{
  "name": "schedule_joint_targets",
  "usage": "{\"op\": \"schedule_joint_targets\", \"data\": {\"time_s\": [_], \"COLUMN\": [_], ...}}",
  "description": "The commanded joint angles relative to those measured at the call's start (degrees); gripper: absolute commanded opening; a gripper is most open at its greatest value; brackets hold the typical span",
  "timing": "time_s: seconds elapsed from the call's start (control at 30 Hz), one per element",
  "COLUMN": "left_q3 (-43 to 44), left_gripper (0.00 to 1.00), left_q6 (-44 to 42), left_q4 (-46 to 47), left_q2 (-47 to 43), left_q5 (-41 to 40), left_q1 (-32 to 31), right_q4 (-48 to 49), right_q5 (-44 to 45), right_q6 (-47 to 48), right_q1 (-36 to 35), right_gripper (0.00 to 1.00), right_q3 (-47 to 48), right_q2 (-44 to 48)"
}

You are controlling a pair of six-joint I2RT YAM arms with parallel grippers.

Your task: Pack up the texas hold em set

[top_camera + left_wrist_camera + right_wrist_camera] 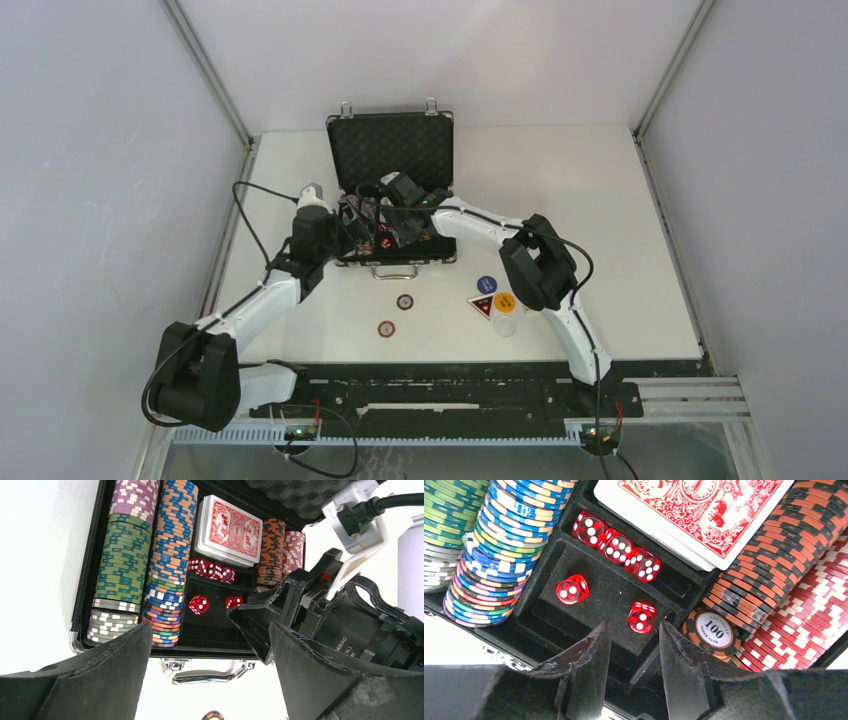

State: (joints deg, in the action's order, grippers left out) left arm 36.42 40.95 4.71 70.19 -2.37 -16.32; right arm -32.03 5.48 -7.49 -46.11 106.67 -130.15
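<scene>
Over open case (392, 150), right tool (633, 632) parted above dice (641, 617)

bare compartment floor (609, 592) between two loose dice (572, 589), chip rows (494, 555) and deck (704, 510) hemming it

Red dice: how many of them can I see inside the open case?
5 red dice. Three sit in a row beside the red card deck; two lie loose in the adjoining compartment: one near the blue chip stack, one before the right gripper. More may be hidden.
</scene>
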Motion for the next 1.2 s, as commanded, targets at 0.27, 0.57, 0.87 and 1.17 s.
{"op": "schedule_joint_targets", "data": {"time_s": [0.27,0.57,0.87,1.17], "left_q3": [-0.48,-0.48,-0.48,-0.39], "left_gripper": [0.91,0.91,0.91,0.91], "left_q6": [-0.98,-1.06,-1.13,-1.05], "left_q4": [0.74,0.74,0.64,0.74], "left_q2": [-0.75,-1.06,-1.27,-0.94], "left_q5": [0.15,0.09,0.0,0.33], "left_q1": [0.28,0.24,0.23,0.25], "right_q4": [0.39,0.77,1.53,1.84], "right_q5": [-0.57,1.47,2.06,2.85], "right_q6": [-0.73,-0.95,-0.97,-0.44], "right_q1": [-0.04,-0.03,-0.07,0.37], "right_gripper": [0.44,0.33,0.2,0.19], "right_q3": [2.49,2.56,3.1,3.56], "right_q2": [-2.04,-1.52,0.33,3.0]}}
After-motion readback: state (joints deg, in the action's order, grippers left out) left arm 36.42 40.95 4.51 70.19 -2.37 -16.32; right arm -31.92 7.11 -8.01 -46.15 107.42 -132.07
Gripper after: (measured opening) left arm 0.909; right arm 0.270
